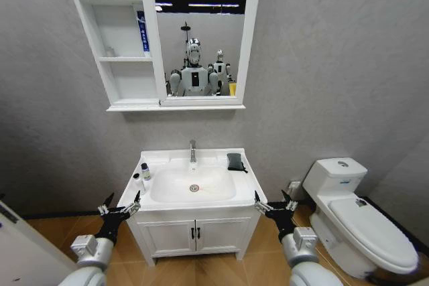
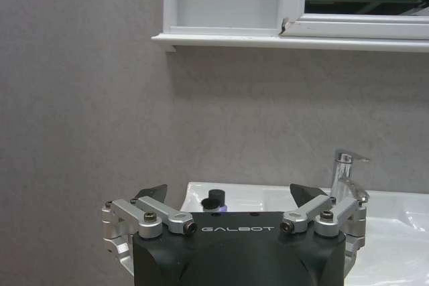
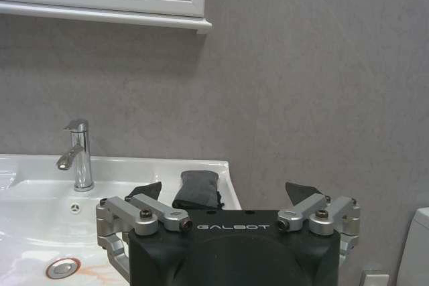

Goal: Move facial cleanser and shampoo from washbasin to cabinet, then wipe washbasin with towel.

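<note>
At lower left of the head view, the left gripper, fingers spread and empty, is being held just beside the washbasin. Two small bottles are standing upright on its left rim, nearer this arm than the right gripper, also spread.

washbasin: glossy ceramic | tap: shiny chrome | towel: matt cloth

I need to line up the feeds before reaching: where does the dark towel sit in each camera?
Head view: the towel lies on the washbasin's back right corner, right of the tap.
Left wrist view: not in it.
Right wrist view: towel just above the right gripper.
Shared landmark: the tap, also in the left wrist view.
</note>
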{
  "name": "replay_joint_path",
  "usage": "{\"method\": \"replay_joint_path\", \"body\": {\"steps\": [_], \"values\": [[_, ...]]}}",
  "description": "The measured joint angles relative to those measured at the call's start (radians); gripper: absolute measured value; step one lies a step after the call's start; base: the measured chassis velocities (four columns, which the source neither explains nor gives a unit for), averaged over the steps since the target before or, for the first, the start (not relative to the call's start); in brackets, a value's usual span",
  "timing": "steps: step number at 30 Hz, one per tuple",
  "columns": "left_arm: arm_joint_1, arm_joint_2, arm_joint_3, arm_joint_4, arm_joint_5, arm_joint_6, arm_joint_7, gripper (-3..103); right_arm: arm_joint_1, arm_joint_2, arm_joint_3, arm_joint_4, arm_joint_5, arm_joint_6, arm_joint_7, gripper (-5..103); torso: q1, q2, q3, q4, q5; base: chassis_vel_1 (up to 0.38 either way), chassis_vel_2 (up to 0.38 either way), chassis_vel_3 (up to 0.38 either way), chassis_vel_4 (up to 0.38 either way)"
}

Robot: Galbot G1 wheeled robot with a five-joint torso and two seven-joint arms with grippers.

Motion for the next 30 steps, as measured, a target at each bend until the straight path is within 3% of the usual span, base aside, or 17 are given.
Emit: {"method": "replay_joint_path", "body": {"steps": [13, 16, 30], "values": [[-0.086, 0.014, 0.06, 0.113, 0.006, 0.024, -0.001, 100, 0.016, -0.007, 0.008, 0.009, 0.014, -0.009, 0.016, 100, 0.002, 0.0, 0.0, -0.0002, 0.0003, 0.018, -0.022, -0.018, 0.014], [-0.179, 0.033, 0.114, 0.221, 0.002, 0.01, -0.023, 100, 0.02, -0.015, 0.016, 0.013, 0.015, -0.009, 0.018, 100, 0.001, 0.0, 0.0, -0.0004, 0.0, 0.0, 0.0, 0.0, 0.0], [-0.452, 0.036, 0.168, 0.58, 0.075, -0.078, -0.025, 100, 0.103, -0.068, 0.027, -0.031, 0.087, -0.039, 0.032, 100, 0.001, 0.0, 0.001, -0.0005, 0.0, 0.0, 0.0, 0.0, 0.0]]}}
